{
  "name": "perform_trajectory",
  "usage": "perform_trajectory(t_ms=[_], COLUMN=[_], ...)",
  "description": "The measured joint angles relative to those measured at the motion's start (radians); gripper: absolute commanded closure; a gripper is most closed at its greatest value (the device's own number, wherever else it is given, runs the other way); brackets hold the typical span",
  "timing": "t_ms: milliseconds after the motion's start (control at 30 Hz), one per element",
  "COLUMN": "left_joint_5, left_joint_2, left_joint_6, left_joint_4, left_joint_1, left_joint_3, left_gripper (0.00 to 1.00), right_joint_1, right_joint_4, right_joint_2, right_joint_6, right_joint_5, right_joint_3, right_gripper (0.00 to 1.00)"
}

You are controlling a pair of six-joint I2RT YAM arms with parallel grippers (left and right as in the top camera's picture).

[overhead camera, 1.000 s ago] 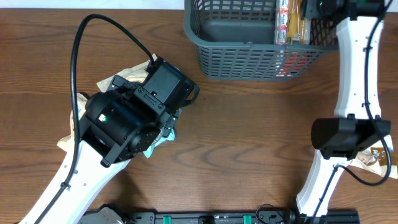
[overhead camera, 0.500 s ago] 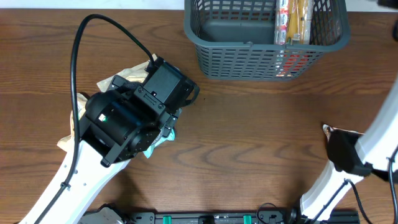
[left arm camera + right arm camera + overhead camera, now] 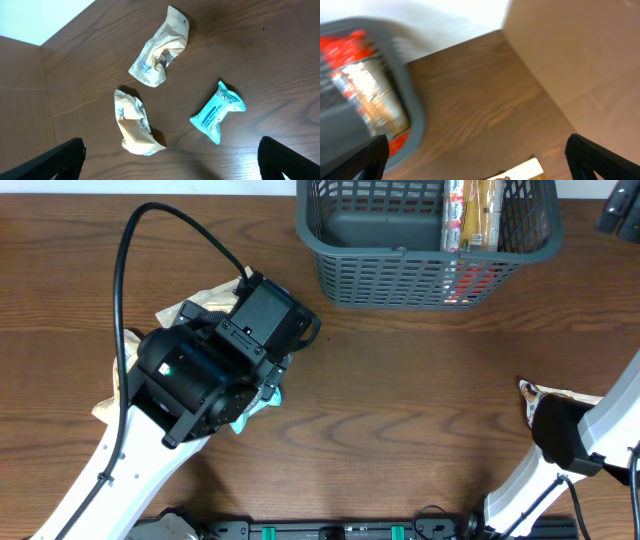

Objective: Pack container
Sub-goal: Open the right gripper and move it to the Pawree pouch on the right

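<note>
The dark grey-blue slotted basket (image 3: 400, 275) stands at the table's far edge, right of centre, with several snack packets (image 3: 468, 210) along its right side. In the left wrist view two crumpled beige packets (image 3: 160, 50) (image 3: 136, 125) and a teal packet (image 3: 218, 112) lie on the table. My left gripper (image 3: 170, 167) is open and empty above them. My right gripper (image 3: 477, 165) is open and empty, to the right of the basket's blurred rim (image 3: 412, 112), with the corner of a packet (image 3: 520, 172) below it.
My left arm's body (image 3: 210, 370) covers most of the loose packets in the overhead view. A yellow-brown packet (image 3: 565, 395) lies under my right arm. The table's right edge (image 3: 535, 65) is close to my right gripper.
My right arm has swung from over the basket's right side out to the right, towards the table's far right corner. The left arm has not moved.
</note>
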Motion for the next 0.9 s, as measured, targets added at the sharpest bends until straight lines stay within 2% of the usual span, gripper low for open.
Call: perform_trajectory(t_ms=[200, 367, 500, 667, 900], left_joint_5=[0.000, 0.000, 0.000, 0.000, 0.000], left_joint_2=[0.000, 0.000, 0.000, 0.000, 0.000], left_joint_6=[0.000, 0.000, 0.000, 0.000, 0.000], left_joint_4=[0.000, 0.000, 0.000, 0.000, 0.000], left_joint_1=[0.000, 0.000, 0.000, 0.000, 0.000], left_joint_3=[0.000, 0.000, 0.000, 0.000, 0.000], left_gripper=[0.01, 0.01, 0.01, 0.01, 0.01], right_joint_1=[-0.073, -0.124, -0.153, -0.204, -0.309], right_joint_4=[0.000, 0.000, 0.002, 0.004, 0.000], right_joint_2=[-0.050, -0.159, -0.270, -0.394, -0.478], right_joint_6=[0.189, 0.317, 0.407, 0.518, 0.653], right_joint_5=[0.100, 0.129, 0.138, 0.140, 0.135], right_joint_3=[-0.003, -0.073, -0.230, -0.538, -0.912], right_gripper=[0.01, 0.01, 0.01, 0.01, 0.01])
